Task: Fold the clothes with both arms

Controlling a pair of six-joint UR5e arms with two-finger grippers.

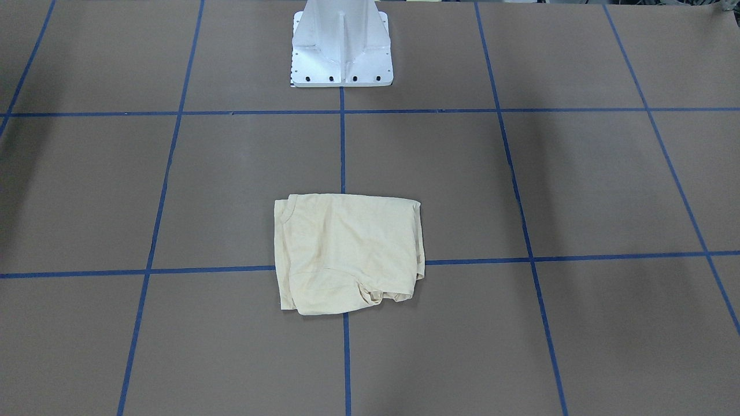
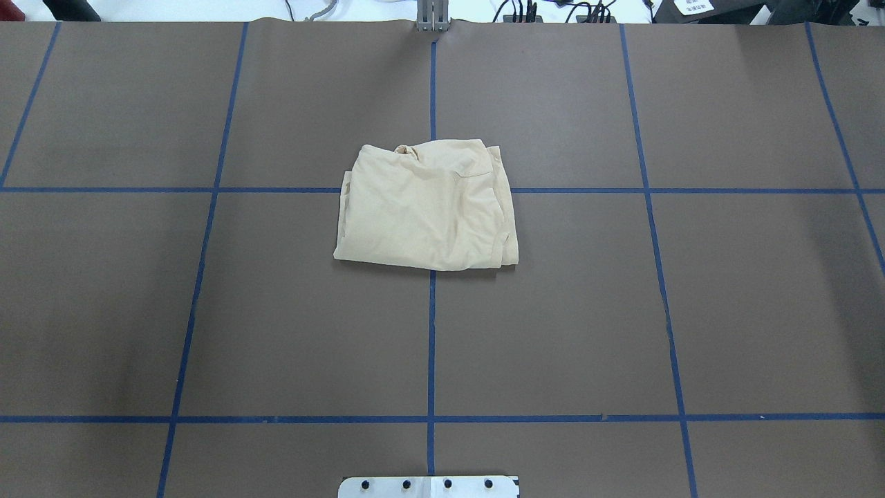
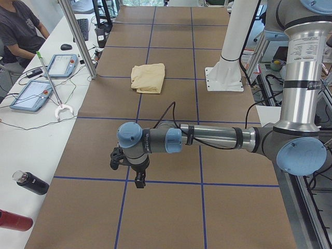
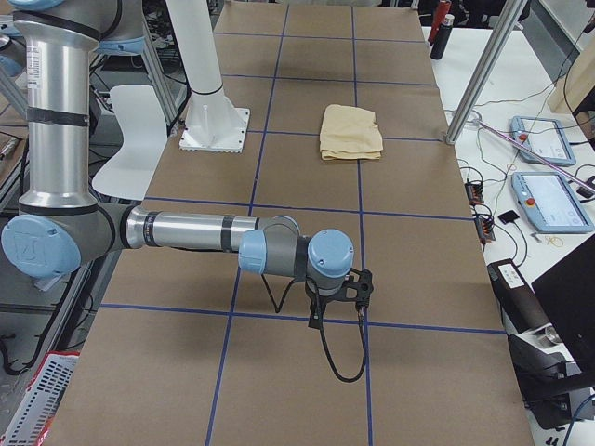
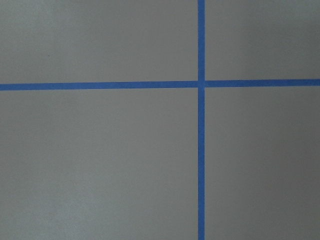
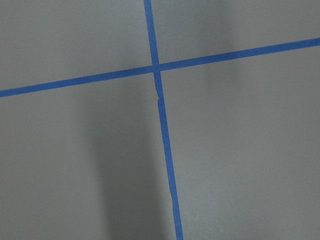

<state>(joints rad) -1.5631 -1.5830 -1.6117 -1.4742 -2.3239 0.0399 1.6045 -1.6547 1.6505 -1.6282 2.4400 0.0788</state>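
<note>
One cream-yellow T-shirt (image 2: 425,207) folded compactly on the tabletop (image 2: 207,311) over two crossing blue tape lines (image 2: 432,332), two arms, left arm (image 3: 212,137) and right arm (image 4: 195,232), well apart from it, cannot tell if their jaws are spread

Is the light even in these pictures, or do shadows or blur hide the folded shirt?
Overhead exterior: the shirt is sharp and evenly lit, a thin shadow under its near edge. Exterior front-facing: soft dark bands fall on the table, not on the shirt. Right wrist-mounted: a broad shadow crosses the blue tape. Left wrist-mounted: slightly soft, no clear shadow.
</note>
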